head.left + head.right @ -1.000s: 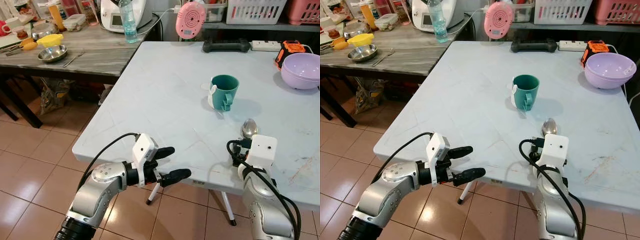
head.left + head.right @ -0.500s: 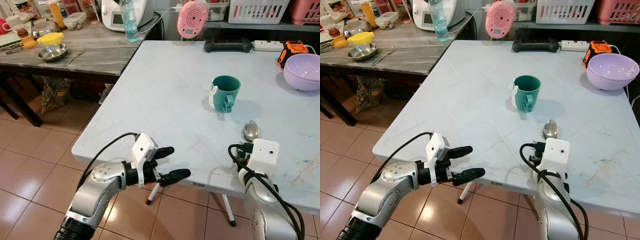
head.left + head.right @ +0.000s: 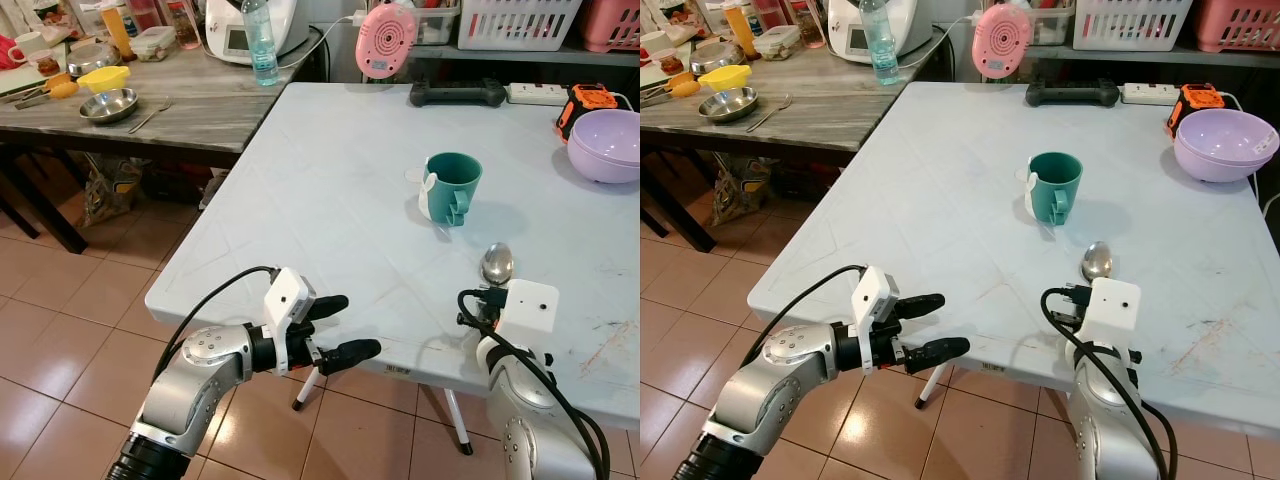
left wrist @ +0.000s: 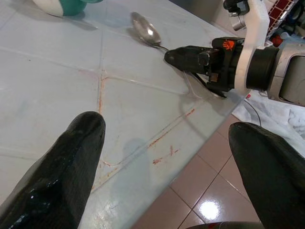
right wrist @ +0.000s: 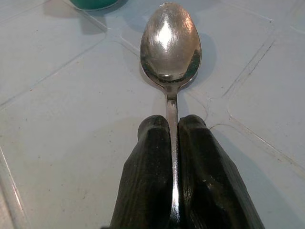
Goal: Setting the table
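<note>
the right gripper (image 5: 174, 143) holds a metal spoon (image 5: 170, 43) by its handle, the two black fingers (image 5: 147, 157) pressed tight on both sides of it. the spoon lies low over the white table (image 3: 300, 190), near the front edge on the robot's right side, with its bowl pointing away from the robot toward the green mug (image 3: 449, 186). the mug stands upright a little further in, apart from the spoon. i cannot tell if the spoon bowl touches the table or is just above it.

the left gripper (image 3: 335, 327) hangs in front of the table's front edge, at about the height of the tabletop – its fingers are spread wide and hold nothing.

a purple bowl (image 3: 604, 143) sits at the far right of the table. behind, a second wooden table (image 3: 190, 110) carries a water bottle (image 3: 259, 42) and a small steel bowl (image 3: 108, 104).
</note>
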Tool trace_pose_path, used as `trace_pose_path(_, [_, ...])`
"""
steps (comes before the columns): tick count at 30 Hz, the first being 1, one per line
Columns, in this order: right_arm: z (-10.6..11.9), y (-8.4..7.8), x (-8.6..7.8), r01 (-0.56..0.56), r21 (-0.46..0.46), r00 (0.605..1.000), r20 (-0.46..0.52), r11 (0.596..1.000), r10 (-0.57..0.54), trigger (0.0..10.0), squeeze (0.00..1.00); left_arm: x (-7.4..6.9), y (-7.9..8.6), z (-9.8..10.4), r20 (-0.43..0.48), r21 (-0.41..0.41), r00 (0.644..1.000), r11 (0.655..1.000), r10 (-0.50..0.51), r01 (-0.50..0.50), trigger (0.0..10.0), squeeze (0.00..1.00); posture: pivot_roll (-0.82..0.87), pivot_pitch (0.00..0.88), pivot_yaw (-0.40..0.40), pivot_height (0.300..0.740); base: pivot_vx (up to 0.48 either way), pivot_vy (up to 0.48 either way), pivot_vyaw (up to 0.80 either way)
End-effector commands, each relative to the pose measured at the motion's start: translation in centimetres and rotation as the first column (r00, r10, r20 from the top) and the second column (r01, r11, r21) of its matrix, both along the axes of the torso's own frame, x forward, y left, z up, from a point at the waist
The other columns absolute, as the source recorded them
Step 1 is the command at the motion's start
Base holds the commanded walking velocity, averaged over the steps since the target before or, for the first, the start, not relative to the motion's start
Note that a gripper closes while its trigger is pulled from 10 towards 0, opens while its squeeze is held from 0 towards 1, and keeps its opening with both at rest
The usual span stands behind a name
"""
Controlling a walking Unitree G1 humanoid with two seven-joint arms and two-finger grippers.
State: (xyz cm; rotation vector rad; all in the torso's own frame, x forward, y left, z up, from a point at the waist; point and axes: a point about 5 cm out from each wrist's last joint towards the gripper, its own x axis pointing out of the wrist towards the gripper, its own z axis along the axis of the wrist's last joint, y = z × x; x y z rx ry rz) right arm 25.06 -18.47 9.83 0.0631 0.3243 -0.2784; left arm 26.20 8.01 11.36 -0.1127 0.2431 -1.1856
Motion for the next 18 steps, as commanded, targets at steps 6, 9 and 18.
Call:
trace_pose_path(6, [-4.24, 0.46, -2.07, 0.023, 0.069, 0.973, -0.229, 0.997, -0.006, 0.0, 0.0, -0.18, 0.22, -0.29, -0.012, 0.023, 1.0, 1.0, -0.016, 0.016, 10.0, 0.0, -0.15, 0.084, 0.106, 0.74, 0.0, 0.0, 0.0])
trace_pose_path(9, [-4.37, 0.45, -2.16, 0.026, 0.076, 0.972, -0.235, 0.997, -0.008, 0.0, 0.0, -0.2, 0.23, -0.31, -0.014, 0.024, 1.0, 1.0, -0.02, 0.02, 10.0, 0.0, -0.15, 0.084, 0.107, 0.74, 0.0, 0.0, 0.0])
trace_pose_path(18, [-3.74, 0.62, -1.75, 0.031, 0.091, 0.983, -0.185, 0.995, -0.014, 0.0, 0.0, -0.05, 0.28, -0.27, -0.001, 0.026, 1.0, 1.0, -0.01, 0.01, 10.0, 0.0, -0.15, 0.076, 0.105, 0.74, 0.0, 0.0, 0.0])
